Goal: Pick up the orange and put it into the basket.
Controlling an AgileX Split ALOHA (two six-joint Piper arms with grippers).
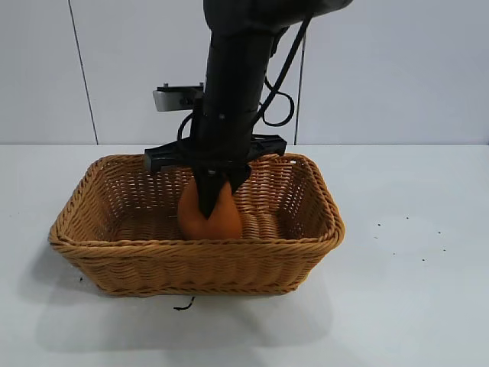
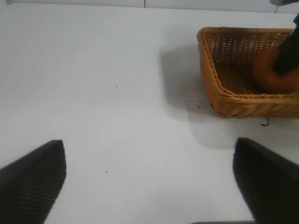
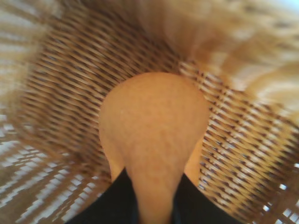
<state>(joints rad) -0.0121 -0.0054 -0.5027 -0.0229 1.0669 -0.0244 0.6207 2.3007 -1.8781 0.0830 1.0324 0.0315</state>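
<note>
At the left side of the white tabletop [image 2: 93,93], the left gripper [image 2: 149,186] sits idle with its fingers [image 2: 32,179] spread wide over bare surface, well apart from the basket [image 1: 195,267]. Toward the middle, that wicker basket rests on the tabletop, and the right gripper [image 1: 214,200] reaches straight down into it, its fingers pinched narrowly on the orange [image 1: 210,218]. The orange hangs inside the basket walls, low over the woven floor; whether it touches the floor I cannot tell. Picking up is done and the fruit is within the basket, so what is left appears to be letting go and lifting the arm clear.
</note>
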